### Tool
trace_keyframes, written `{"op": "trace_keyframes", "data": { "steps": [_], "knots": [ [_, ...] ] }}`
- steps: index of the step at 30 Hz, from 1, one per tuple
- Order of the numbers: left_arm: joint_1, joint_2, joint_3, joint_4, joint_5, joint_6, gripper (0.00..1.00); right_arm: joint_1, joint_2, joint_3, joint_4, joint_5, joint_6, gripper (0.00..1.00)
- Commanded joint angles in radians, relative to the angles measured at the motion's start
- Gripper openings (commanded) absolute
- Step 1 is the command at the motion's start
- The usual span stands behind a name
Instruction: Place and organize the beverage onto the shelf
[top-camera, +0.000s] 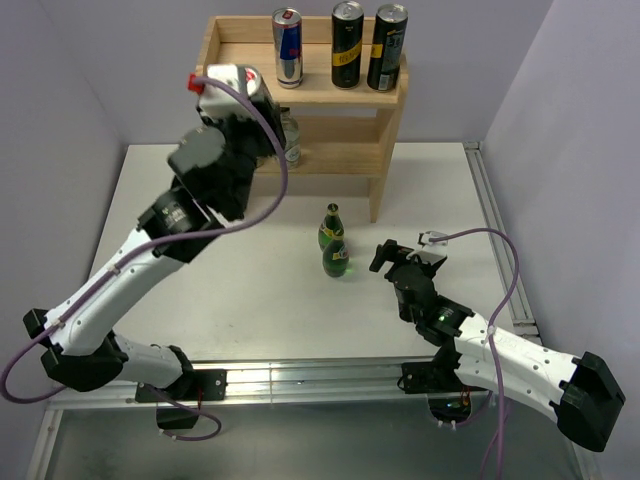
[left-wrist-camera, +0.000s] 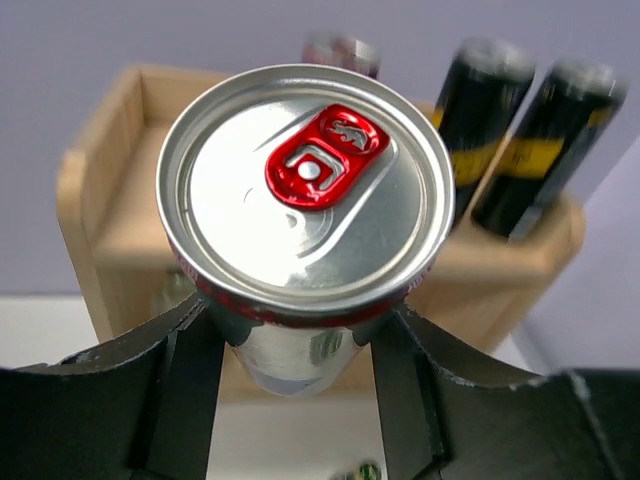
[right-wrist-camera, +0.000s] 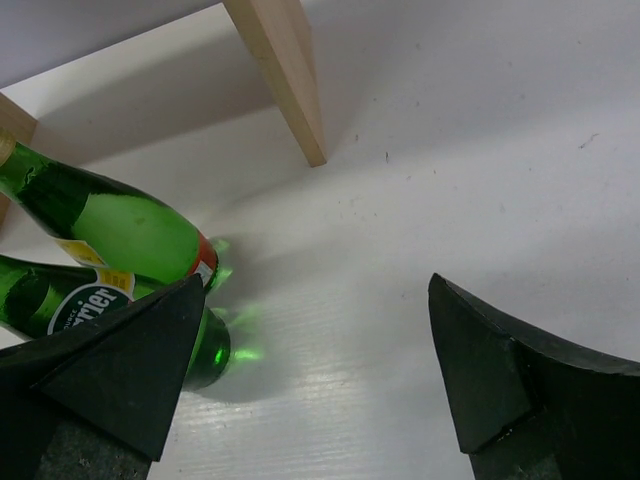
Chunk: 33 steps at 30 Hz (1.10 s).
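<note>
Silver can (left-wrist-camera: 300, 190) (red tab (left-wrist-camera: 325, 157)), two green bottles (top-camera: 338, 260).

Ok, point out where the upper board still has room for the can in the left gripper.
Bare: the upper board's left end, between the side panel and the silver-blue can. Crowded: right half, where two black cans stand together.
</note>
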Motion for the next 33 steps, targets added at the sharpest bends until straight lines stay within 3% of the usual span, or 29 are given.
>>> {"op": "trace_keyframes", "data": {
  "steps": [1,9,11,17,30,31,33],
  "knots": [
    [0.069,0.092,0.247,-0.038,0.124,0.102,0.00,-0.004,-0.005,0.013,0.036,0.020,-0.003,1.00],
    [0.263,0.362,0.657,-0.230,0.266,0.062,0.00,-0.002,-0.013,0.012,0.026,0.029,-0.003,1.00],
    [0.311,0.408,0.689,-0.244,0.298,0.057,0.00,-0.002,-0.016,0.009,0.026,0.028,-0.003,1.00],
    [0.421,0.459,0.701,-0.250,0.376,0.005,0.00,-0.002,-0.013,0.009,0.021,0.031,-0.003,0.99],
    [0.465,0.456,0.643,-0.215,0.419,-0.016,0.01,-0.002,0.007,0.012,0.030,0.031,-0.009,0.99],
    [0.466,0.451,0.637,-0.212,0.419,-0.018,0.02,-0.002,0.010,0.013,0.032,0.032,-0.009,1.00],
    [0.468,0.443,0.608,-0.193,0.410,-0.020,0.14,-0.002,0.010,0.013,0.030,0.031,-0.009,0.99]
  ]
}}
